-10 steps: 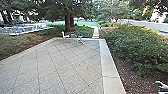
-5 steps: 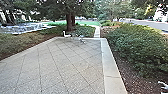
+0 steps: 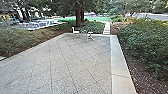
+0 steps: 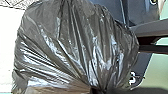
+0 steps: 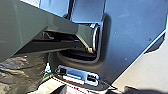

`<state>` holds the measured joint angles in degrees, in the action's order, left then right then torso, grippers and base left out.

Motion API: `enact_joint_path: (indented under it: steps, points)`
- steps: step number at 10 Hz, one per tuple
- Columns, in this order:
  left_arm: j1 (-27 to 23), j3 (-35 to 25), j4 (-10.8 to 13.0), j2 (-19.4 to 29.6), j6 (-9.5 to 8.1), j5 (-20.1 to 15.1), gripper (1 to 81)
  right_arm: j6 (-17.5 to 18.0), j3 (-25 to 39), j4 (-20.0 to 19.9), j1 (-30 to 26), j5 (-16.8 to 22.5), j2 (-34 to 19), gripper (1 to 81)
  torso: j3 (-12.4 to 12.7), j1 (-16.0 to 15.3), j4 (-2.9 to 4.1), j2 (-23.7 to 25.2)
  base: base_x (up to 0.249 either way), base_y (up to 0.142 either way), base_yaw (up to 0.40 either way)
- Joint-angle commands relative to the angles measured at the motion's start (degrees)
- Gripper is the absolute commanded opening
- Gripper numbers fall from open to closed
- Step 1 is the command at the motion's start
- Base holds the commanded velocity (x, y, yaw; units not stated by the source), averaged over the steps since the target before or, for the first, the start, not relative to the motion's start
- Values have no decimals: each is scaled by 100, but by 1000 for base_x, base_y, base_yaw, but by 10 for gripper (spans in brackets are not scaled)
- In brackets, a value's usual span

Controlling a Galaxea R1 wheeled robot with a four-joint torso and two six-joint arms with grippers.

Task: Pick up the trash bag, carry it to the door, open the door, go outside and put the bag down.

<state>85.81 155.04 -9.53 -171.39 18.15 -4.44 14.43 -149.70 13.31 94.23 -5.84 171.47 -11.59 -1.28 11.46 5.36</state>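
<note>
- Head view: paving slabs (image 3: 62,65) spread out ahead, their joints running in slanting lines (a neat criss-cross), and a smooth pale border (image 3: 122,72) edges them on the right.
- At the far edge of the paving stand a white chair (image 3: 75,31) and, just beside it, some spindly furniture (image 3: 90,35) (too blurred to name more closely).
- Behind these rises a tree trunk (image 3: 78,17), with a green lawn (image 3: 95,18) beyond it and a narrow pale path (image 3: 106,28) leading away to its right.
- A leafy hedge (image 3: 147,42) grows on the right above dark ground, and a lower, duller planting (image 3: 22,41) lies along the left.
- Left wrist view: the trash bag (image 4: 72,45), dark, shiny and bulging, is close in front of the camera, beside the robot's dark body (image 4: 140,15).
- Its folds draw tightly together at the left gripper (image 4: 97,90), which is clenched on the gathered plastic (the pinch itself sits in shadow).
- Right wrist view: crumpled dark plastic of the same bag shows beneath a thick grey-green arm section (image 5: 60,27), near a pale socket panel (image 5: 78,75) on the robot's body.
- For the right gripper, I cannot tell whether it is clenched or released.
</note>
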Motion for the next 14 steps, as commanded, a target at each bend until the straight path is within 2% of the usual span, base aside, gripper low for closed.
enact_joint_path:
  steps: [1, 4, 5, 6, 8, 9, 11, 14]
  points:
    - [-200, -281, -75, 262, -22, -382, 10, -2, 346, -30, -31, 241, -181, 811, 2, 0, -2, 0, 0, 0, 0]
    - [-559, -1632, -408, 1130, -31, -426, 10, -11, 2049, 48, 21, 197, -1181, 811, -5, 0, 0, 0, 0, 0, 0]
    - [-753, -1889, -514, 1370, -31, -444, 10, -2, 2350, 66, 4, 206, -1350, 811, -5, 0, 0, 0, 0, 0, 0]
    - [-954, -2038, -671, 1553, -31, -452, 10, -2, 2350, 67, 13, 249, -1316, 811, -5, 0, 0, 0, 0, 0, 0]
    - [-1482, -2197, -980, 1862, -31, -585, 10, 7, 1893, 66, 21, 276, -1069, 811, -7, 0, 0, 0, 0, 0, 0]
    - [-1807, -2276, -1146, 2029, -31, -865, 10, 7, 1464, 58, 30, 285, -859, 811, -283, 0, 0, 0, 0, 0, 0]
    - [-2282, -2294, -1349, 2170, -31, -1077, 10, 7, 935, 49, 65, 285, -612, 811, -527, 2, 0, 0, 0, 0, 0]
    - [-2967, -2285, -1683, 2293, -31, -1332, 10, -2, 750, 49, 74, 285, -497, 811, -997, -2, 0, -5, 0, 0, 0]
